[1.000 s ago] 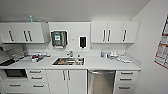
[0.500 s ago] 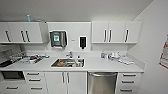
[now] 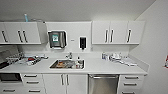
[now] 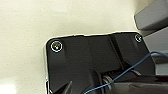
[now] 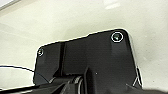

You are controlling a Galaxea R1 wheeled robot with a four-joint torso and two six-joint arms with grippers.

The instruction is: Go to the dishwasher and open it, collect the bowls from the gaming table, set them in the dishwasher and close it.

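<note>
From the head camera I face a kitchenette wall, reading it left to right. At far left a dark microwave sits under the desk, with white drawers beside it. Above, white upper cabinets with black handles; a pale blue bottle stands on top of them. On the desk's left end lies a clutter of small items, one red; I cannot tell what they are. Next on the wall hangs a steel paper-towel dispenser, then a black soap dispenser. Below them a steel sink is set into the desk, with something orange-brown inside and a faucet behind it. Under the sink, two white cabinet doors. Just right of those doors sits the dishwasher, steel-fronted, bar handle across its top, door closed. More white upper cabinets hang above that stretch, and white dishes or containers cluster on the desk near the wall. Right of the dishwasher, a narrow drawer stack, then a plain white side wall. Both wrist cameras look down past dark mount plates at a pale floor; I cannot tell whether either arm's fingers are apart or together.
</note>
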